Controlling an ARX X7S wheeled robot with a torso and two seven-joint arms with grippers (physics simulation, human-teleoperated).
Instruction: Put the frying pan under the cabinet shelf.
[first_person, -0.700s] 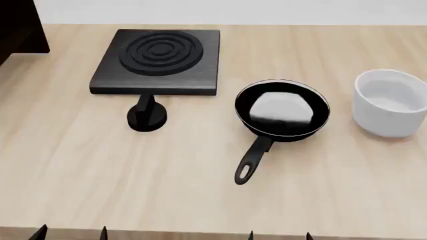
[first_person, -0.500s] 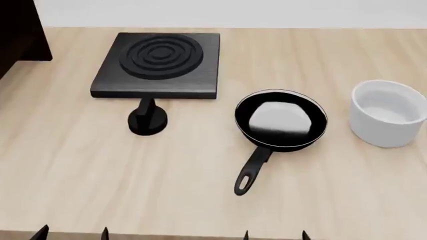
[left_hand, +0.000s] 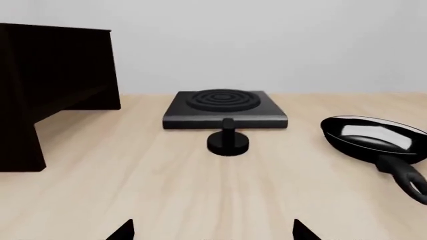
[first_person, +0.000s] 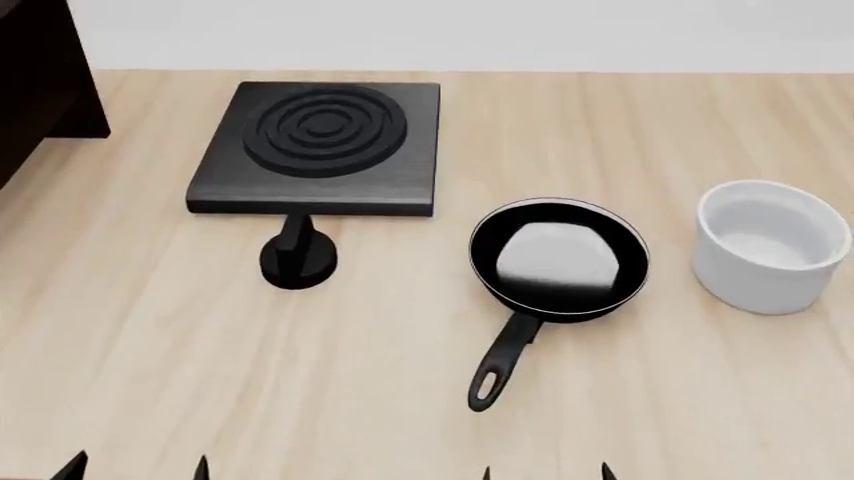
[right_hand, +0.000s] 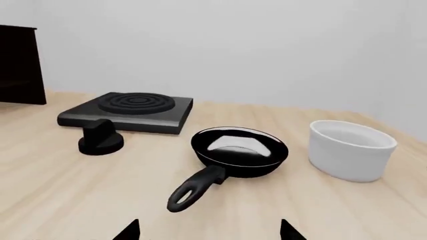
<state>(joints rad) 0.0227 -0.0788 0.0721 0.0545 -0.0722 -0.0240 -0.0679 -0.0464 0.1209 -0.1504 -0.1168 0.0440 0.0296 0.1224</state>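
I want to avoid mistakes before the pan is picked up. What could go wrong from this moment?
1. The frying pan offers only a thin handle, so an end effector's grasp may slip or tilt.
2. The knob and burner plate lie between the pan and the cabinet shelf; a low carry could hit them.
3. The white bowl stands close beside the pan.

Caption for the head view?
Frying pan sits untouched between burner plate and white bowl; cabinet shelf far left.

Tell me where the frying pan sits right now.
In the head view the frying pan rests on the wooden table, right of centre, between the burner plate and the white bowl, its handle pointing back toward the robot.
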